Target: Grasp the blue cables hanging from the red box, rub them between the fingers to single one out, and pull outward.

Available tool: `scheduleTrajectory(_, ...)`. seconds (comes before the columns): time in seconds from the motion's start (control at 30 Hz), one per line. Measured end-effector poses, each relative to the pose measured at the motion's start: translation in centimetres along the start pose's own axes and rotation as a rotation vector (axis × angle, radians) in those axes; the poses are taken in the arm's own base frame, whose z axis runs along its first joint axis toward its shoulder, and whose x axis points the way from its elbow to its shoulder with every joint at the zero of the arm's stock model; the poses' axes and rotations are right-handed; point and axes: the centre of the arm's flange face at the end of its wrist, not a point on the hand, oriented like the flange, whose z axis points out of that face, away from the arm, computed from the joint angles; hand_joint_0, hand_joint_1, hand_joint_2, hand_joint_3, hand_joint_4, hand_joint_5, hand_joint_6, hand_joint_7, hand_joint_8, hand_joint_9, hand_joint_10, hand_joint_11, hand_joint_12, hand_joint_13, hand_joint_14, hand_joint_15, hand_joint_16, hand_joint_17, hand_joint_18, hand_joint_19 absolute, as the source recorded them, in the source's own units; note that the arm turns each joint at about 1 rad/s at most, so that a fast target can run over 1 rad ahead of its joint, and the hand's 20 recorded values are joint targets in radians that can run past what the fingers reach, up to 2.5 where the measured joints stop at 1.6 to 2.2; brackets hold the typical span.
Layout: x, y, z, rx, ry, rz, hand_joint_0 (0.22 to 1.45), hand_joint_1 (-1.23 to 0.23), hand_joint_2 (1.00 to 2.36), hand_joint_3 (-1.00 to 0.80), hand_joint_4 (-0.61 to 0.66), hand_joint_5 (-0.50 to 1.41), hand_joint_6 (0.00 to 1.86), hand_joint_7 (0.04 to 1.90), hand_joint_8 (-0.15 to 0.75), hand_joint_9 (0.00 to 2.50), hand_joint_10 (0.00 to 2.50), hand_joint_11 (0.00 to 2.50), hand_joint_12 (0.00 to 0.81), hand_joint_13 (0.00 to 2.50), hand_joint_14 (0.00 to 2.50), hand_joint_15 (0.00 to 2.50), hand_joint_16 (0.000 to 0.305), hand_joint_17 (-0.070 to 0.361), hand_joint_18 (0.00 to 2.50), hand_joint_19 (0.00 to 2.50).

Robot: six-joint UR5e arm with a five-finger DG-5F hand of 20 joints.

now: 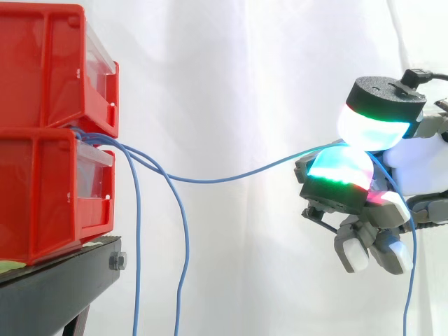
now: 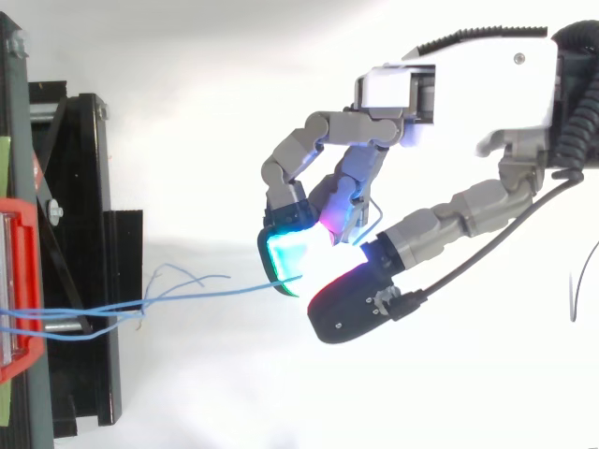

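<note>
White-grey hand (image 2: 468,84), cyan-green glowing pads (image 2: 284,256)

The room between the red bins (image 1: 43,189) and the hand (image 2: 468,89) lies open in front of the white curtain (image 1: 238,63). It is crossed by one stretched blue cable (image 1: 231,175), which runs from the bins' front to the pads that pinch it. Below that line, two loose blue cables (image 1: 136,252) hang just before the black stand (image 1: 56,294) and bar a low approach close to the bins. Further right, under the stretched cable, the way is free up to the cable tail (image 1: 411,280) hanging beside the hand.
</note>
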Motion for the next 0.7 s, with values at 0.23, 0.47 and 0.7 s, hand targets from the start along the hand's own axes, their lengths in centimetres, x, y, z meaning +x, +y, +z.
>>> scheduleTrajectory(0.23, -0.01, 0.0, 0.01, 0.0, 0.0, 0.0, 0.6, -0.8, 1.02, -0.09, 0.23, -0.09, 0.91, 1.26, 0.402, 1.12, 0.01, 0.74, 0.456, 0.87, 0.01, 0.46, 0.065, 0.147, 1.01, 0.51)
scheduleTrajectory(0.47, -0.01, 0.0, 0.0, 0.0, 0.0, 0.0, 0.6, -0.8, 1.02, -0.09, 0.23, -0.09, 0.91, 1.26, 0.403, 1.12, 0.01, 0.74, 0.458, 0.87, 0.01, 0.46, 0.065, 0.147, 1.01, 0.5)
scheduleTrajectory(0.7, 0.0, 0.01, 0.0, 0.0, 0.0, 0.0, 0.6, -0.8, 1.02, -0.09, 0.23, -0.09, 0.91, 1.26, 0.399, 1.12, 0.01, 0.73, 0.458, 0.87, 0.01, 0.45, 0.066, 0.147, 1.01, 0.5)
